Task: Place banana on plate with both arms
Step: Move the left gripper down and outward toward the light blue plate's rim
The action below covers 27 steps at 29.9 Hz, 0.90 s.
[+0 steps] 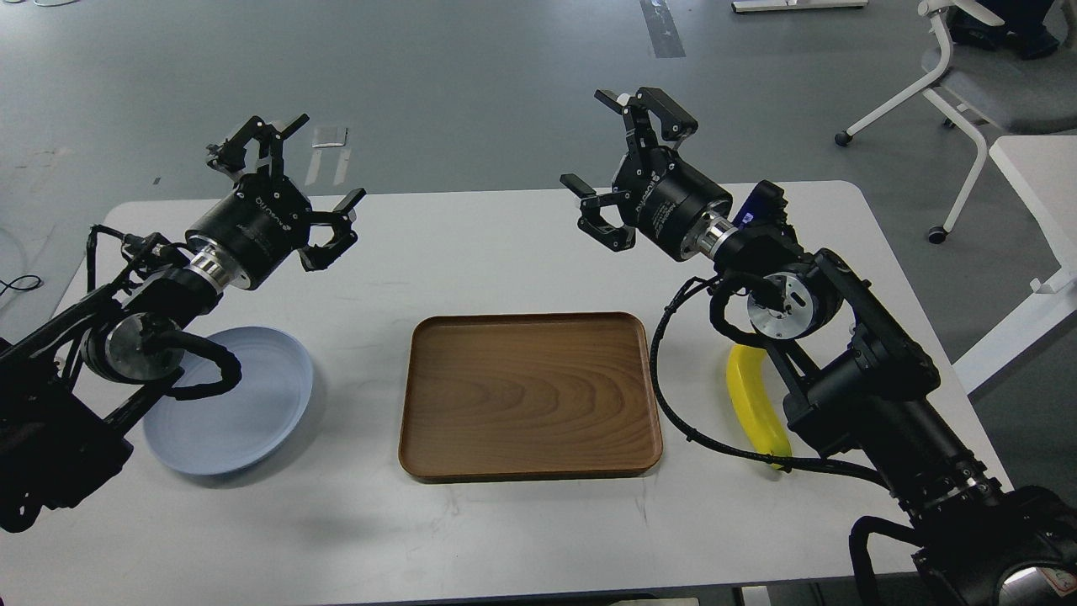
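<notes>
Head view: our two arms are raised over the white worktop [505, 244], nothing held. We take the brown wooden tray [530, 396] at the worktop's middle as reference.

Left gripper [290, 185] sits up and to the left of the tray, above the worktop's far left part. Its fingers [332, 231] are spread wide, nothing between them. The left arm [126, 337] runs down from it toward the left edge and covers the far-left part of the plate.

Right gripper [618, 156] sits above the tray's far right corner, past the tray's far edge. Its fingers [660, 105] are also spread wide and empty. The right arm [858, 370] runs down to the lower right corner.

Banana [753, 404] lies flat on the worktop just right of the tray, apart from it, partly under our right arm; its far end shows just below the arm's silver joint disc. A black cable loops between it and the tray.

Plate [252, 404], pale blue-grey, rests on the worktop left of the tray, well apart from the banana, with the tray between them. Plate holds nothing we can see.

An office chair [968, 84] stands on the grey floor far right, beyond the worktop.
</notes>
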Motion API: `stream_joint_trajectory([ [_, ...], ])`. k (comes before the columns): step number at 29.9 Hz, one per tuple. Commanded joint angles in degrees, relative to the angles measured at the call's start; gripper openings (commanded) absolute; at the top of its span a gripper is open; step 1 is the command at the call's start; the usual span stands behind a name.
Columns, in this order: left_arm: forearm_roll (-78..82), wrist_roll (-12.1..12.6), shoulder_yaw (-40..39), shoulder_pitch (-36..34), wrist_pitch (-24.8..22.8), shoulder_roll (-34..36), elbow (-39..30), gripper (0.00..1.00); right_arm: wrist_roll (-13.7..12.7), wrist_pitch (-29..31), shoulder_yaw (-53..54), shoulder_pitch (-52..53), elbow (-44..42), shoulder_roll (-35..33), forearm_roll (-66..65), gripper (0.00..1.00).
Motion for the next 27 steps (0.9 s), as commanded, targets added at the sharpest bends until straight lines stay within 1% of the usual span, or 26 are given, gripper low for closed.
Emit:
stream_joint_trajectory([
  [1, 0.44, -0.17, 0.05, -0.07, -0.35, 0.60, 0.00, 0.98, 0.00, -0.04, -0.07, 0.11, -0.67, 0.00, -0.17, 1.00],
  [7, 0.71, -0.26, 0.14, -0.16, 1.23, 0.78, 0.18, 0.98, 0.00, -0.22, -0.33, 0.02, -0.68, 0.00, -0.52, 1.00],
  [12, 0.62, 0.62, 0.49, -0.16, 0.97, 1.05, 0.36, 0.98, -0.52, -3.20, -0.95, 1.16, -2.34, 0.00, -0.87, 1.00],
  [14, 0.71, 1.32, 1.10, -0.51, 1.32, 0.79, 0.44, 0.98, -0.79, -3.82, -0.86, 1.86, -3.84, 0.00, -0.87, 1.00],
  [16, 0.80, 3.25, 1.10, -0.77, 2.98, 0.43, 1.75, 0.98, -0.88, -4.52, -0.95, 2.83, -5.33, 0.00, -1.13, 1.00],
  [19, 0.80, 3.96, 1.10, -0.86, 4.57, -0.27, 3.16, 0.98, -0.96, -5.57, -0.95, 3.01, -6.21, 0.00, -3.14, 1.00],
  [22, 1.06, 3.87, 1.19, -1.13, 4.40, -1.76, 3.26, 0.98, -0.96, -6.63, -0.86, 3.53, -7.71, 0.00, -5.00, 1.00],
  [27, 1.24, 3.87, 1.89, -1.13, 5.01, -2.29, 3.26, 0.98, -0.88, -6.63, -0.95, 3.88, -7.97, 0.00, -5.53, 1.00],
])
